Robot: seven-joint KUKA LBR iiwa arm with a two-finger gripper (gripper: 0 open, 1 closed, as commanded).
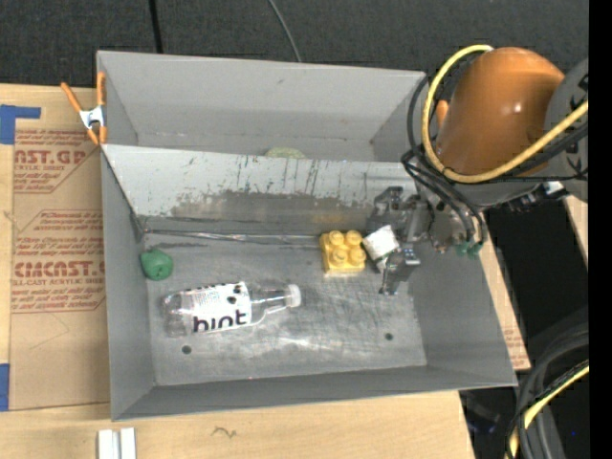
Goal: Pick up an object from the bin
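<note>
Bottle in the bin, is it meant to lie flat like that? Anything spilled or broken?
The clear plastic bottle lies on its side on the bin floor, with nothing spilled around it. The yellow toy brick sits studs up beside the gripper. The bin's back wall and floor look scuffed and streaked.

A robot arm [507,187] with a big orange cover and loopy cables.
The orange cover [502,103] is round and shiny, like half a ball, with a bright spot on top. Thin yellow cables [432,89] and black cables [417,132] curl round its edge. Under it the arm is grey metal. The gripper [394,256] on the left end is small, grey metal with dark parts, and a tiny green bit [469,249] sits beside it.
</note>
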